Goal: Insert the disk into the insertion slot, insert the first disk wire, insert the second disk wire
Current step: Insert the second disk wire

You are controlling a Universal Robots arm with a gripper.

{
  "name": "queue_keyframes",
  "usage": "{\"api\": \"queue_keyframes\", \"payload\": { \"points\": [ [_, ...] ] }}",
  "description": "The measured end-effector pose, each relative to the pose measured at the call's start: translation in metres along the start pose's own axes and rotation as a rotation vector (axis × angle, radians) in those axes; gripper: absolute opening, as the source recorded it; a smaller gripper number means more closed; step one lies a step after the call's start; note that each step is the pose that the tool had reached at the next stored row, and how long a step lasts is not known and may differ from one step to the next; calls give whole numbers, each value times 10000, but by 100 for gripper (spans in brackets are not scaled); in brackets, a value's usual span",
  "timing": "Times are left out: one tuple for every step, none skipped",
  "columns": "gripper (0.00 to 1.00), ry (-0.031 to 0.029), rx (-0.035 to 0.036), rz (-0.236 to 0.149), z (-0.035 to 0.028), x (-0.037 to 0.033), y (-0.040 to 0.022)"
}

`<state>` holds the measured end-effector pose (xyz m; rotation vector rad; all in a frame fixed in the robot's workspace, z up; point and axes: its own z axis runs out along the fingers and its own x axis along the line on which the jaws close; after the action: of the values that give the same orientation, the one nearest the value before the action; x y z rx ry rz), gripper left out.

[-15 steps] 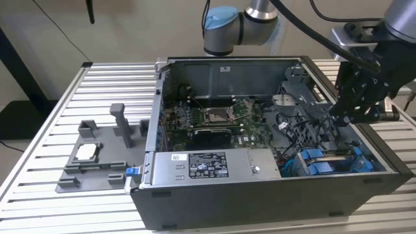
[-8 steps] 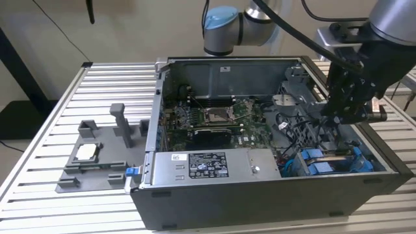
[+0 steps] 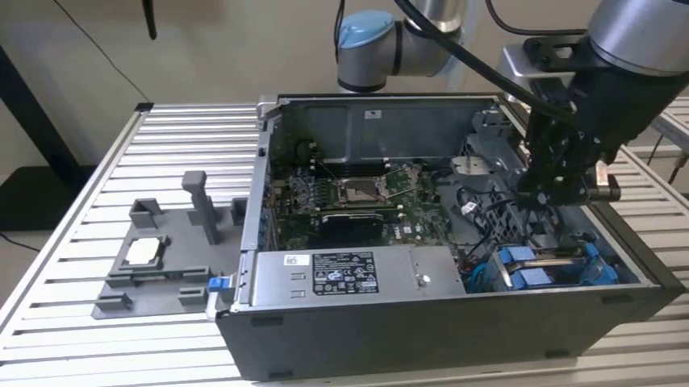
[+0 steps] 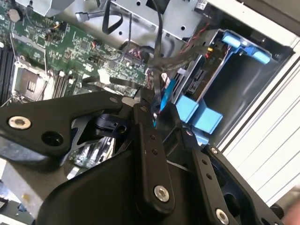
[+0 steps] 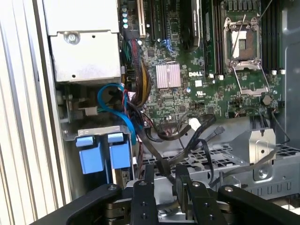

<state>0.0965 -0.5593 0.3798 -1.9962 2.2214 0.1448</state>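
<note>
My gripper [image 3: 544,197] hangs inside the open computer case [image 3: 431,339], at the exterior view's right, just above the insertion slot [image 3: 586,262] with its blue plastic edges. In both wrist views the fingers [image 4: 143,110] stand close together around a disk wire: the second wrist view shows a blue wire [image 4: 166,91] running down between the tips of the gripper [image 4: 157,110]. In the first wrist view a black wire [image 5: 157,159] leads into the gripper [image 5: 164,176], beside the slot's blue tabs [image 5: 90,157]. The slot [image 4: 243,79] lies close beside the fingertips. The disk is hidden.
The green motherboard [image 3: 356,201] fills the case floor, with a power supply box [image 3: 344,274] in front. Loose cables [image 5: 187,136] cross near the slot. A grey fixture [image 3: 161,266] holding a small silver part stands on the slatted table [image 3: 86,201] at the exterior view's left.
</note>
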Motion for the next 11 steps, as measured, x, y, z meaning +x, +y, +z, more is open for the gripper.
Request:
{"api": "queue_keyframes", "payload": {
  "points": [
    [33, 1, 0, -1, -1, 2, 16],
    [33, 1, -1, -3, -2, 3, 31],
    [33, 2, -2, -8, -3, 5, 44],
    [33, 2, -3, -17, -3, 6, 53],
    [33, 3, -4, -25, -4, 6, 60],
    [33, 56, 0, -33, -4, 3, 70],
    [33, 202, 14, -45, -3, -3, 79],
    [33, 384, 32, -57, -2, -8, 84],
    [33, 557, 49, -67, -1, -13, 88],
    [33, 747, 68, -78, 1, -21, 91],
    [33, 924, 86, -87, 3, -34, 95]
  ]
}}
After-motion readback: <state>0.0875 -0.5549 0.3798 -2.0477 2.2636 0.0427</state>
